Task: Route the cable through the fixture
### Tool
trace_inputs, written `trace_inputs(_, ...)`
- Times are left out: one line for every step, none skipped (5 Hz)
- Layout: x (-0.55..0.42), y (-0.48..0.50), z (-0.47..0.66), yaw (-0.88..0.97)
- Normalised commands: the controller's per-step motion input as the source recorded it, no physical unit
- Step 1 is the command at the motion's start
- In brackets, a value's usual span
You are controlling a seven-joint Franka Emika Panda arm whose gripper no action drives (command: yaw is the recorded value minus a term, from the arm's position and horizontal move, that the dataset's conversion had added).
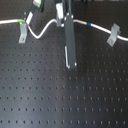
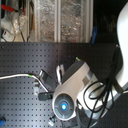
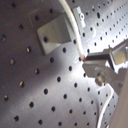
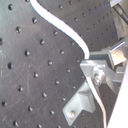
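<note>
Your black perforated bench (image 1: 60, 100) fills the first exterior view. The arm's wide grey upright bar (image 1: 69, 42) stands at its middle. The white cable (image 1: 47, 27) runs along the bench's far edge, sagging in a loop between two small grey bracket fixtures: one (image 1: 22, 34) by the green band (image 1: 20, 21), another (image 1: 112, 36) beyond the blue band (image 1: 88, 23). The tool (image 3: 90, 65) appears closed on the cable in both wrist views. Routing looks partly done; the slack middle likely still needs seating.
</note>
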Motion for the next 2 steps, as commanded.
trace_inputs(0.000, 0.000, 0.01, 0.00)
trace_inputs(-0.136, 0.090, 0.10, 0.00)
